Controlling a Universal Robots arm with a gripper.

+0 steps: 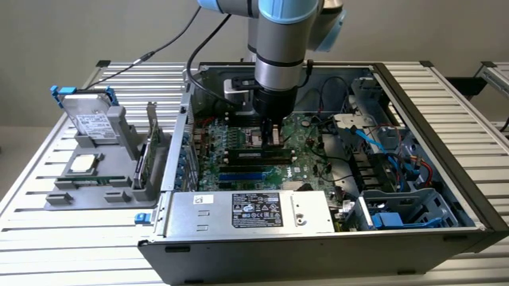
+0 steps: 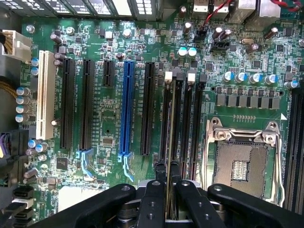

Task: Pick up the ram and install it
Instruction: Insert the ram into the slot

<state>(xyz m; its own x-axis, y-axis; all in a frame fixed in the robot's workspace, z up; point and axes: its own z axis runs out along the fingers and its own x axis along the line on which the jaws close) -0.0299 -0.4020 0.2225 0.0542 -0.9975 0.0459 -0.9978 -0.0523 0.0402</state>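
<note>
1. Tool: the gripper (image 1: 271, 137) hangs inside the open computer case (image 1: 278, 259). Its fingers (image 2: 152, 199) are drawn narrow and clamped on the ram (image 2: 168, 142), which stands edge-on between them.
2. Task item: the ram lies lengthwise over the black memory slots (image 2: 183, 123), just beside the empty processor socket (image 2: 242, 164).
3. Progress: pick-up is complete. Whether the ram's lower edge has entered a slot cannot be told. With the tool gripping it, I judge seating unfinished.
4. Surface: toward the exterior view's left, well apart from the socket, a grey parts holder (image 1: 87, 199) carries a drive (image 1: 92, 122). Holder and case rest on a slatted metal table (image 1: 47, 238).
5. Toward the exterior view's right of the socket, blue cables (image 1: 378, 138) run inside the case.
6. Room: a plain pale wall (image 1: 80, 30) stands behind.
</note>
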